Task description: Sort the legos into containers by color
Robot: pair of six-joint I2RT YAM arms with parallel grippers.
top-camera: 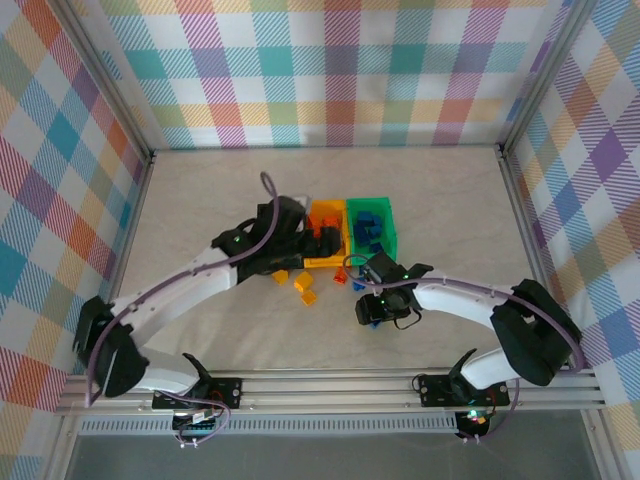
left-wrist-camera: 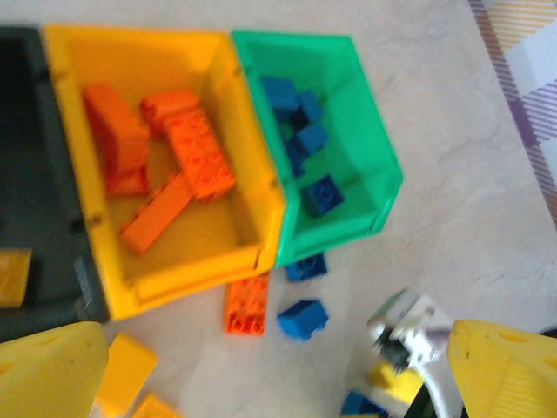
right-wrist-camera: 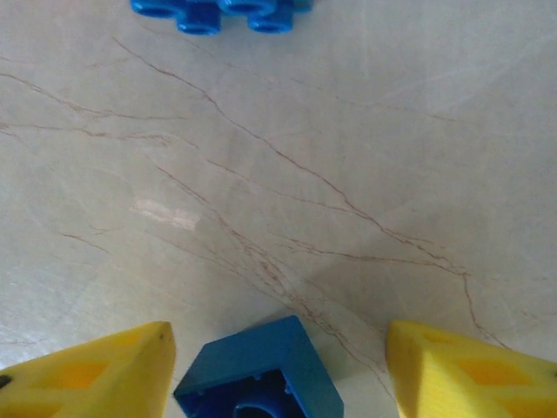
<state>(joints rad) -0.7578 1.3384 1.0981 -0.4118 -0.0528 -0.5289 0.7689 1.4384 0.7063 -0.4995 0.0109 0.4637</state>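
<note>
The left end effector (left-wrist-camera: 277,341) is hanging released by the containers (top-camera: 345,232), its fingers spread wide with nothing between them. The black bin (left-wrist-camera: 39,165) is showing one yellow brick (left-wrist-camera: 13,277). The yellow-orange bin (left-wrist-camera: 139,37) is holding several orange bricks (left-wrist-camera: 198,152), and the green bin (left-wrist-camera: 370,144) is holding blue bricks (left-wrist-camera: 322,196). A loose orange brick (left-wrist-camera: 247,303) is lying on the bench (right-wrist-camera: 348,131) just outside them. The right end effector (right-wrist-camera: 278,335) is straddling a blue brick (right-wrist-camera: 261,374), not clenching it.
</note>
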